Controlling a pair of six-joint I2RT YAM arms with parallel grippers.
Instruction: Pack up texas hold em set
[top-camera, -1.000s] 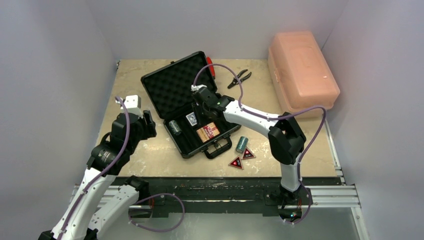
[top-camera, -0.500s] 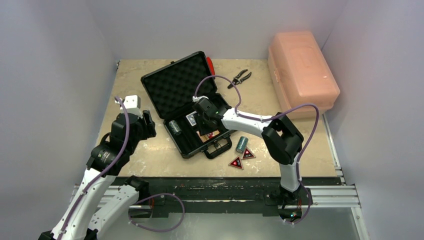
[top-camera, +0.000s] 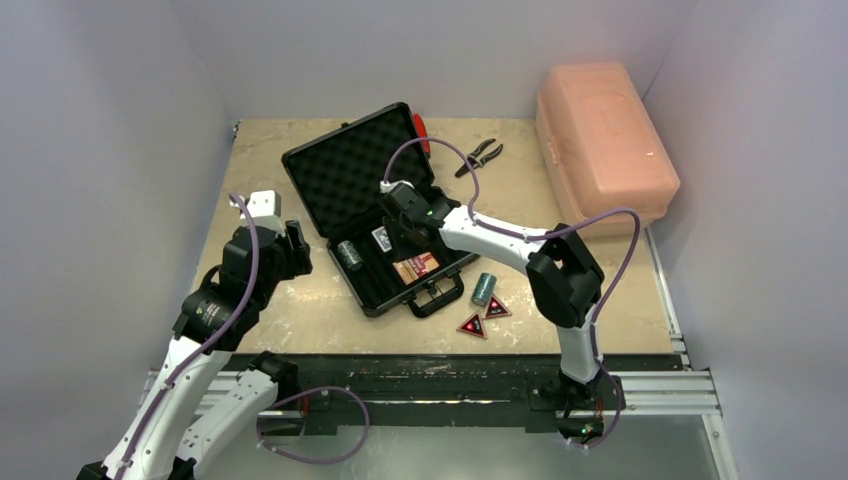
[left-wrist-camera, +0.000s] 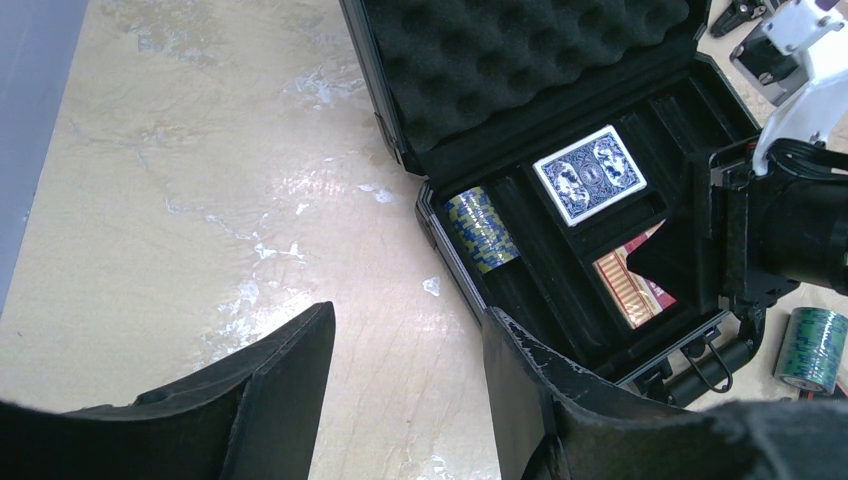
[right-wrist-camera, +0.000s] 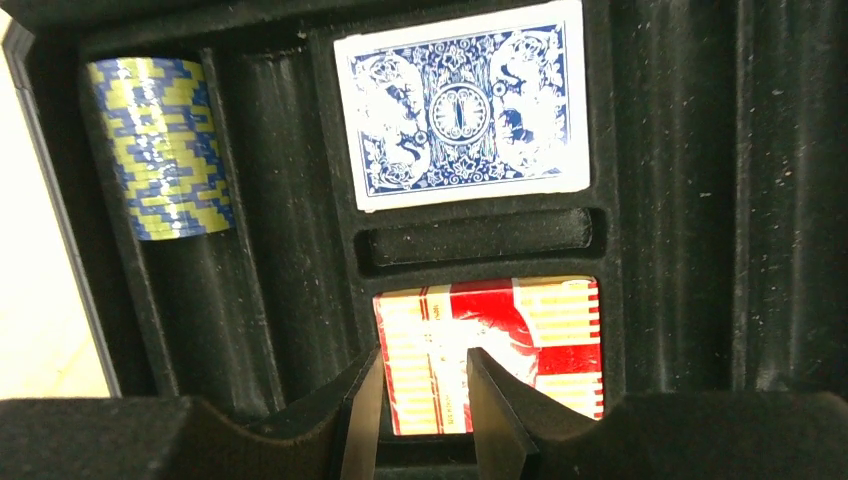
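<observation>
The right claw (right-wrist-camera: 422, 365), fingers narrowly apart, hovers over the orange-red deck (right-wrist-camera: 545, 340), slotted at 4 o'clock of the blue deck (right-wrist-camera: 460, 105) in the briefcase (top-camera: 345, 175). The left claw (left-wrist-camera: 408, 325) gapes empty over the bench (left-wrist-camera: 200, 200).

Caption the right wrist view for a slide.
Right end effector over red deck; blue deck and chip roll seated nearby.

Here we are in a robot lab test booth: plain pale walls (top-camera: 450, 50) box in a tan tabletop (top-camera: 320, 315) at nine, twelve and three o'clock, an aluminium rail (top-camera: 660, 395) at six, left arm (top-camera: 215, 310) and right arm (top-camera: 565, 280) bolted there
</observation>
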